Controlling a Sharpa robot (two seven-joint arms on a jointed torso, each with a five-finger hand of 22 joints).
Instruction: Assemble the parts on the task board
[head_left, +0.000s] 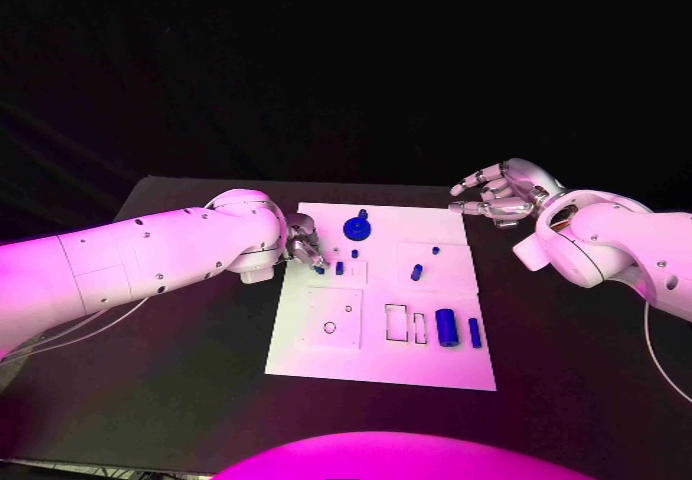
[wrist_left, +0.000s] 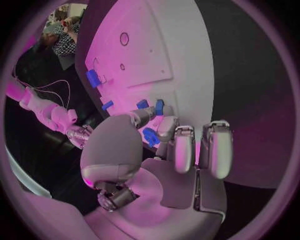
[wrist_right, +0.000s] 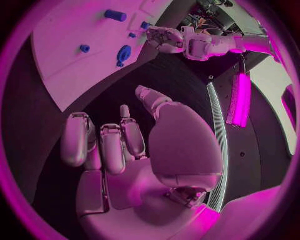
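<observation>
The white task board (head_left: 433, 370) lies in the middle of the black table. On it are a round blue part (head_left: 356, 229), a small peg (head_left: 339, 267), a short cylinder (head_left: 417, 271), a thick cylinder (head_left: 447, 327) and a thin bar (head_left: 475, 332). My left hand (head_left: 303, 245) is over the board's left edge. It pinches a small blue part (wrist_left: 150, 136) between thumb and fingers, just above the board (wrist_left: 156, 50). My right hand (head_left: 498, 195) hovers off the board's far right corner with fingers apart, holding nothing.
The board's near half has a square recess with a hole (head_left: 332, 320) and two narrow slots (head_left: 397, 322). In the right wrist view the round blue part (wrist_right: 124, 54) sits near the board's edge (wrist_right: 75, 75), with black table around it.
</observation>
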